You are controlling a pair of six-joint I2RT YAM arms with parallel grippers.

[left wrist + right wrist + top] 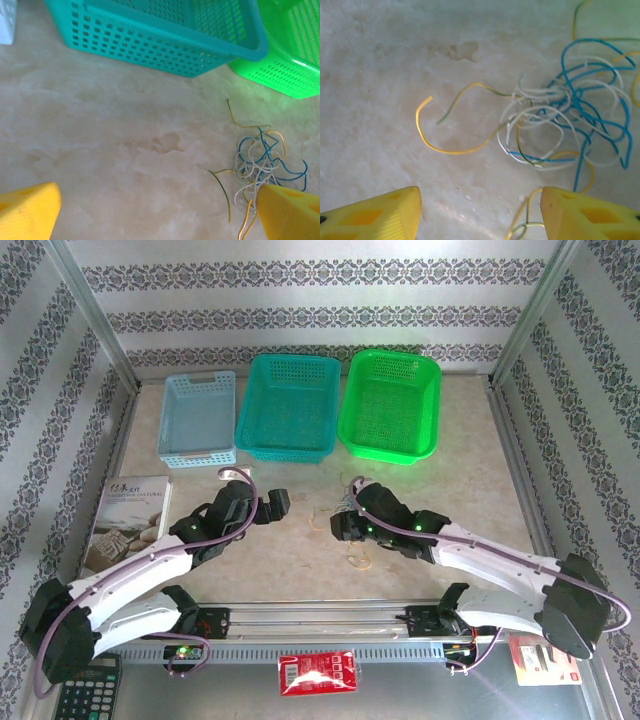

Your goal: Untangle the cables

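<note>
The right tool (480, 212) hangs low over the surface (380, 70) with its jaws well apart and nothing clamped between them. A thin yellow-green loop lies on the surface just beside its right finger, apparently not pinched.

Just ahead of this tool, and off to the right of its centre line, lie the cables (565, 120) — blue, white and yellow-orange strands knotted into one loose clump. Two yellow strands trail out of the clump to the left, across the open ground ahead of the gap. Their long axes run roughly crosswise, along the line on which the jaws close. I judge them the easiest ends to pick, though the tool would need to turn or shift left to straddle one.

The left tool (157, 215) is open as wide as it goes and holds nothing. The clump (260, 155) lies at its right finger, partly hidden behind that finger's tip. Further ahead of it stand the teal basket (150, 40) and the green basket (290, 65).

Both tools are close, but the right one seems nearer — the clump looms larger in its view.
</note>
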